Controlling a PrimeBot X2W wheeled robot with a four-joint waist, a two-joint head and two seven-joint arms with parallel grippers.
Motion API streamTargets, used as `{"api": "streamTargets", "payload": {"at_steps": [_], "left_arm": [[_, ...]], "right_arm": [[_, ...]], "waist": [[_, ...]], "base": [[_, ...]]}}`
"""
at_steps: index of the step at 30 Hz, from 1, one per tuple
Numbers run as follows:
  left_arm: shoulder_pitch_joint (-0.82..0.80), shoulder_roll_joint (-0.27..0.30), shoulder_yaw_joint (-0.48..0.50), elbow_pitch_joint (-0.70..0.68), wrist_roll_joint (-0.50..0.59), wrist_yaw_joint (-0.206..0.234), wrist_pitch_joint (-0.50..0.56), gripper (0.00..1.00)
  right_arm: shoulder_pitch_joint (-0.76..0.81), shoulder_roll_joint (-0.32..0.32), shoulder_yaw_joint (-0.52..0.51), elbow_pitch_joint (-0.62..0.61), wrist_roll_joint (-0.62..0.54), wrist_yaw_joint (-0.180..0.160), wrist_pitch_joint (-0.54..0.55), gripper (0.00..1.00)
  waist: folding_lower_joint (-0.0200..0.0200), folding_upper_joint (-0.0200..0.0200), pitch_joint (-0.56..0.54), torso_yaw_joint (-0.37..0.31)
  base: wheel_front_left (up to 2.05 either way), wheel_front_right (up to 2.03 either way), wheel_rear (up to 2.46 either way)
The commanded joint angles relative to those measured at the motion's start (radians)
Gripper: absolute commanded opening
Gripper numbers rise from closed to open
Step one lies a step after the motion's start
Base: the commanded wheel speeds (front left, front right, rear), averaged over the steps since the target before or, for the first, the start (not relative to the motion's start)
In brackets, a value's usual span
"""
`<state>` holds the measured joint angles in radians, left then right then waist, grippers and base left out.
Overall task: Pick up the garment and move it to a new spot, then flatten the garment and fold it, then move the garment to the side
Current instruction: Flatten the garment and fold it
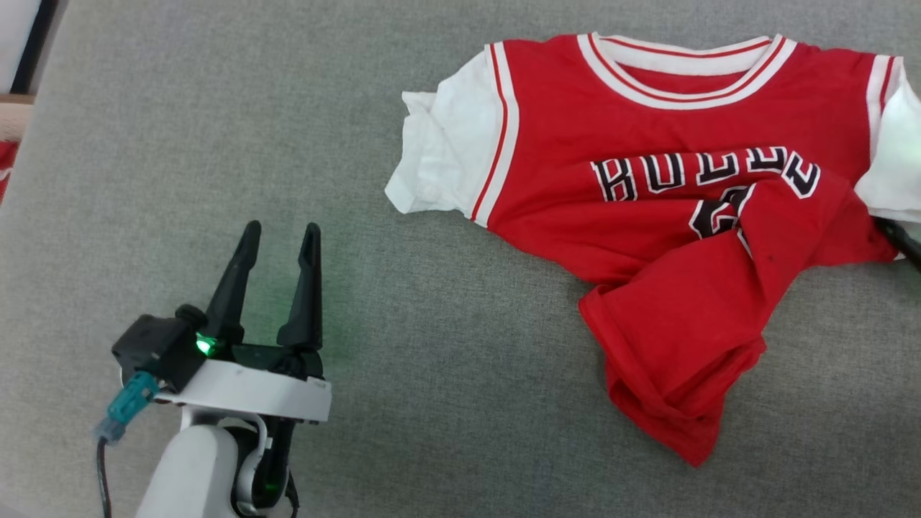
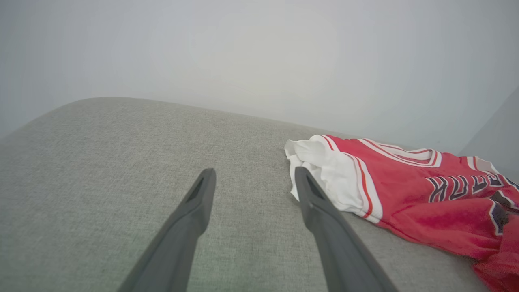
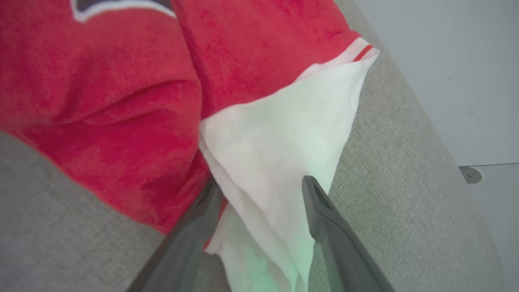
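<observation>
Since the garment [image 1: 575,180] lies crumpled, with its hem [image 1: 676,403] flipped up over the number and part of the lettering, I judge that the work stands at or before the flattening. Nothing is folded, and neither pincer has hold of cloth. The garment rests front-up on the grey tabletop [image 1: 216,108], toward the robot's right in the head view. Its collar points away from the robot and 1 white sleeve [image 1: 439,155] is spread toward the left.

The right pincer [image 3: 261,182] stands wide open at the other sleeve [image 3: 279,134], on the garment's right edge. In the right wrist view that sleeve lies between its 2 fingers. 1 fingertip is at the seam where red meets white and the other is at the sleeve's outer border. Whether the tips press the cloth I cannot tell.

The left pincer [image 1: 281,234] is likewise wide open and empty, over bare tabletop and well apart from the garment. In the left wrist view the near sleeve lies ahead and to the right of its fingers.

The next move, as I read it, calls for the right pincer to close on that sleeve edge. The left would cross to the near sleeve or the bunched hem, so that the 2 can draw the cloth flat.
</observation>
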<state>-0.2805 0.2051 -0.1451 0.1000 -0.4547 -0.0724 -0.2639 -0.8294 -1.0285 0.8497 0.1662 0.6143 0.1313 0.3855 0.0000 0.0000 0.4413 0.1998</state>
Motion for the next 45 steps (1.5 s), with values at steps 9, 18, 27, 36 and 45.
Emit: {"api": "streamTargets", "payload": {"at_steps": [9, 18, 27, 36, 45], "left_arm": [[0.005, -0.054, 0.05, 0.024, 0.068, -0.048, 0.0, 1.0], [0.011, -0.071, 0.057, 0.045, 0.078, -0.06, 0.0, 1.0], [0.012, -0.065, 0.041, 0.052, 0.069, -0.06, 0.0, 1.0], [0.015, -0.056, 0.027, 0.057, 0.062, -0.06, 0.0, 1.0], [-0.001, -0.039, 0.002, 0.051, 0.05, -0.06, 0.0, 1.0]], "right_arm": [[-0.076, 0.053, 0.057, 0.117, 0.002, -0.001, -0.086, 1.0], [-0.096, 0.092, 0.059, 0.193, 0.025, -0.001, -0.168, 0.24], [-0.082, 0.126, -0.003, 0.247, 0.075, -0.001, -0.243, 0.0], [-0.016, 0.218, -0.245, 0.393, 0.229, -0.001, -0.327, 0.0], [-0.016, 0.38, -0.486, 0.663, 0.277, -0.001, -0.37, 0.31]], "waist": [[0.0, 0.0, 0.011, -0.013], [0.0, 0.0, 0.016, -0.025], [0.0, 0.0, 0.018, -0.032], [0.0, 0.0, 0.018, -0.046], [0.0, 0.0, 0.016, -0.051]], "base": [[0.0, 0.0, 0.0], [0.0, 0.0, 0.0], [0.0, 0.0, 0.0], [0.0, 0.0, 0.0], [0.0, 0.0, 0.0]]}}
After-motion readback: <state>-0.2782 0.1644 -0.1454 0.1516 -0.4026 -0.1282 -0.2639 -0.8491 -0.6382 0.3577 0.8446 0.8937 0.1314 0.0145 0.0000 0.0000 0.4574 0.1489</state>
